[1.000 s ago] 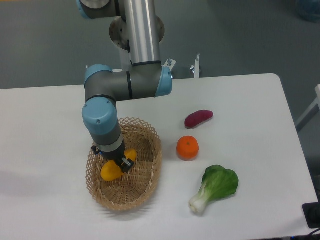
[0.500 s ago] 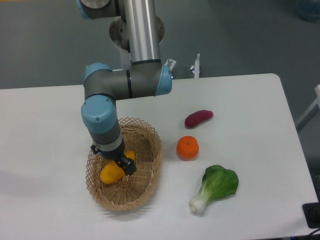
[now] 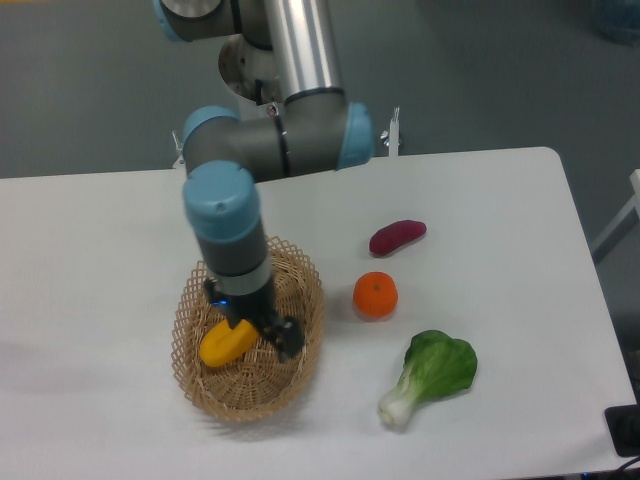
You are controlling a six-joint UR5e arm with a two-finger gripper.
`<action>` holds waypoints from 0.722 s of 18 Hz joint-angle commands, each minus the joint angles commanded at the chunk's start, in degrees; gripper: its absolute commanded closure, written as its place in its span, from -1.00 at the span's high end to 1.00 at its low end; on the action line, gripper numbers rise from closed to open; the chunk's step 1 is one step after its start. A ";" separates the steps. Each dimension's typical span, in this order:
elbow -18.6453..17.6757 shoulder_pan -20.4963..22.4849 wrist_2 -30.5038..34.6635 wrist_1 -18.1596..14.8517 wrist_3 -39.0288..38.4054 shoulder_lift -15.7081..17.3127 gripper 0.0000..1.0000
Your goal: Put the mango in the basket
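Observation:
The yellow-orange mango (image 3: 224,343) lies inside the oval tan wicker basket (image 3: 305,345), on its left side. My gripper (image 3: 262,330) hangs over the middle of the basket, just right of and above the mango. Its jaws stand apart and hold nothing; one black finger (image 3: 287,341) shows clear of the fruit. The wrist hides the far part of the basket's inside.
A round orange (image 3: 375,295) sits right of the basket. A purple-red oblong vegetable (image 3: 397,237) lies behind it. A green leafy bok choy (image 3: 432,372) lies at the front right. The table's right edge is beyond them.
The gripper has let go of the mango and shifted right within the basket. The mango now lies free on the basket's floor, more of it showing.

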 joint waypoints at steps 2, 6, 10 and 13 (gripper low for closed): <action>2.11 3.16 -2.11 -4.14 3.43 1.14 1.00; 2.91 8.52 -2.74 -7.14 10.89 3.34 1.00; 3.97 14.15 -3.79 -9.86 19.34 5.36 1.00; 3.97 15.83 -4.05 -11.80 21.01 5.81 1.00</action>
